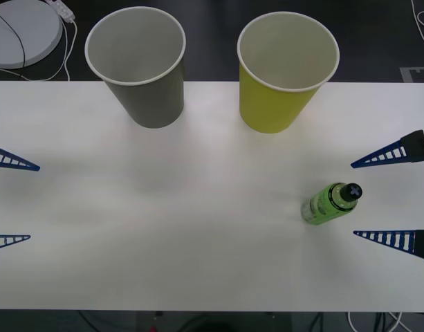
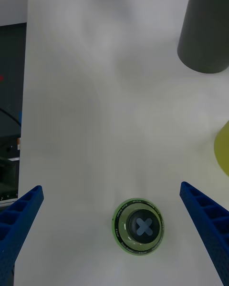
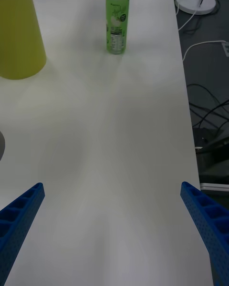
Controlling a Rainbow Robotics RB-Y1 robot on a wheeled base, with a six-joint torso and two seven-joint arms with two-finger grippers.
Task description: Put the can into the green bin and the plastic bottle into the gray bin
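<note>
Standing upright on the white bench, the plastic bottle sits at the robot's right, in front of the green bin and apart from it. Right gripper hovers over the bench just beside the bottle, jaws spread wide, bottle cap between the fingertips in the wrist view. Left gripper at far left edge, jaws spread, holding nothing. Gray bin stands left of the green one, both at the bench's far edge.
</note>
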